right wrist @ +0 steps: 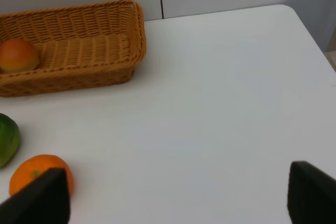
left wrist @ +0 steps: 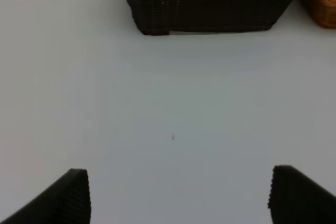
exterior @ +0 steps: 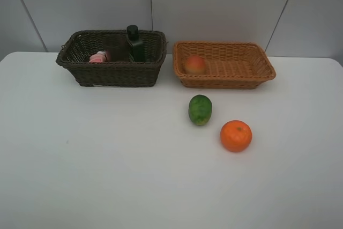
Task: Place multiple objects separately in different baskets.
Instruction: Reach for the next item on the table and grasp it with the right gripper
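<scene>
Nearest to us is the orange (exterior: 236,135), sitting out on the white table (exterior: 107,175), and just behind it, a little toward the middle, the green oval fruit (exterior: 200,109) lies close by but not touching. Further back, the two baskets stand side by side: the dark brown basket (exterior: 115,73) on the left holds the pink white-capped bottle (exterior: 99,57) lying down and the black rectangular bottle (exterior: 134,44) upright against the far wall. The orange-tan basket (exterior: 230,81) on the right has the red-orange peach-like fruit (exterior: 194,64) at its left end. The left gripper (left wrist: 181,182) hangs with jaws spread wide over bare table, nothing between them. The right gripper (right wrist: 178,187) is spread wide and empty too, with the orange showing beside one finger.
</scene>
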`<action>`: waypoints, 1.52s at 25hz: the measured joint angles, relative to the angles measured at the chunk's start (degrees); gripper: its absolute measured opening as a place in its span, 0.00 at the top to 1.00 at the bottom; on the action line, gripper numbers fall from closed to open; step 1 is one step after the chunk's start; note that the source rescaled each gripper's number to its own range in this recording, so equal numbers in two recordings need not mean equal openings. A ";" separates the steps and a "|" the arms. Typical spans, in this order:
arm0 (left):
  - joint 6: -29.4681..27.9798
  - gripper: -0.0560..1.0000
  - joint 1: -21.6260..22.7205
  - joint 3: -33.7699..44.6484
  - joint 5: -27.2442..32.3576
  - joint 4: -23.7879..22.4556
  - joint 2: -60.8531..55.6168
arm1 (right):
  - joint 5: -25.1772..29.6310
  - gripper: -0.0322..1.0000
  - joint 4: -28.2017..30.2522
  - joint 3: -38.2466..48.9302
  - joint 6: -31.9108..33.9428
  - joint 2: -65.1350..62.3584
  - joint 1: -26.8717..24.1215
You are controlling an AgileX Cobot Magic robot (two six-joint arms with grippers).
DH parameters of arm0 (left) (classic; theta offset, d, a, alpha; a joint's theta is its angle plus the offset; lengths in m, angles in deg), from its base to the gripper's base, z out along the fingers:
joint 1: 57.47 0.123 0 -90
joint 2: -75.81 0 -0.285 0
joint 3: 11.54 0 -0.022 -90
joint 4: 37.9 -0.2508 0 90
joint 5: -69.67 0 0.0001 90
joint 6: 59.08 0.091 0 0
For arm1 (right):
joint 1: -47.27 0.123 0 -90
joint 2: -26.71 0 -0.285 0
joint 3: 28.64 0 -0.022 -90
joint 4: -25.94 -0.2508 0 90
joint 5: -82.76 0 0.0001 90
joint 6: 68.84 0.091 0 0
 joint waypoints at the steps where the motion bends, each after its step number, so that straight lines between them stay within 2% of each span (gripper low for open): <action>1: 0.00 0.10 -0.54 0.00 0.00 0.00 0.00 | 0.00 0.25 0.00 0.00 0.00 0.00 0.00; 5: -0.07 0.10 -1.78 0.00 -0.05 0.00 0.00 | 0.00 0.25 0.00 0.00 0.00 0.00 0.00; 38: -1.07 0.10 -1.78 0.00 -0.15 -0.83 0.00 | 0.00 0.25 0.00 0.00 0.00 0.00 0.00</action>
